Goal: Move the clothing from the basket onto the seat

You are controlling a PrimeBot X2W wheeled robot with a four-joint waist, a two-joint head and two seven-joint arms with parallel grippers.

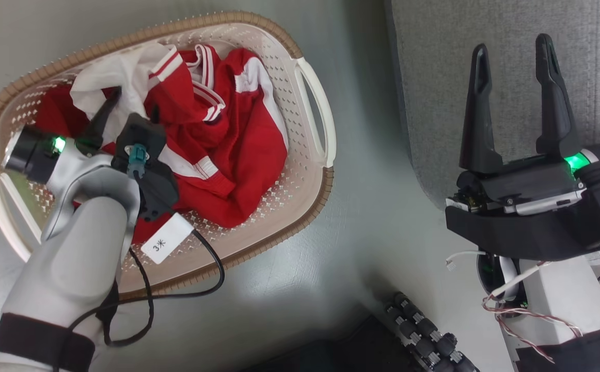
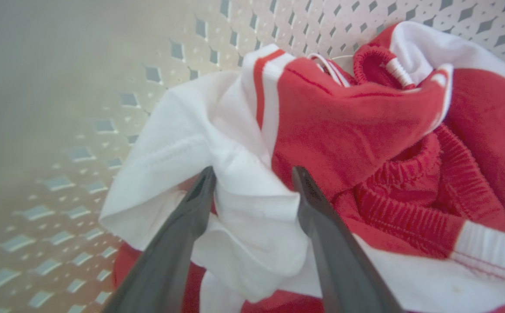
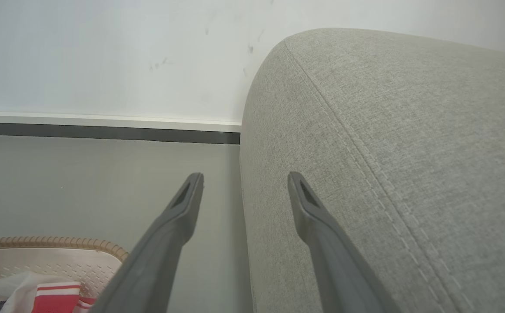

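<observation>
The cream basket [image 1: 312,82] with a brown rim stands on the floor at the upper left. It holds the red and white clothing [image 1: 238,144] in a crumpled heap. My left gripper [image 1: 111,103] reaches down into the heap. In the left wrist view, my left gripper [image 2: 253,174] has its jaws apart, straddling a white fold of the clothing [image 2: 252,208], with the basket wall [image 2: 104,87] behind. My right gripper [image 1: 512,46] hangs open and empty in front of the light-grey seat [image 1: 434,77]. The right wrist view shows my right gripper [image 3: 244,176] at the seat's rounded edge [image 3: 387,152], with the basket [image 3: 52,243] low left.
A strip of grey floor [image 1: 367,181] separates basket and seat. A black cable with a white tag [image 1: 166,243] drapes from my left arm over the basket's near rim. My base's black rollers [image 1: 424,330] sit at the bottom. A wall with a dark baseboard [image 3: 104,132] lies beyond.
</observation>
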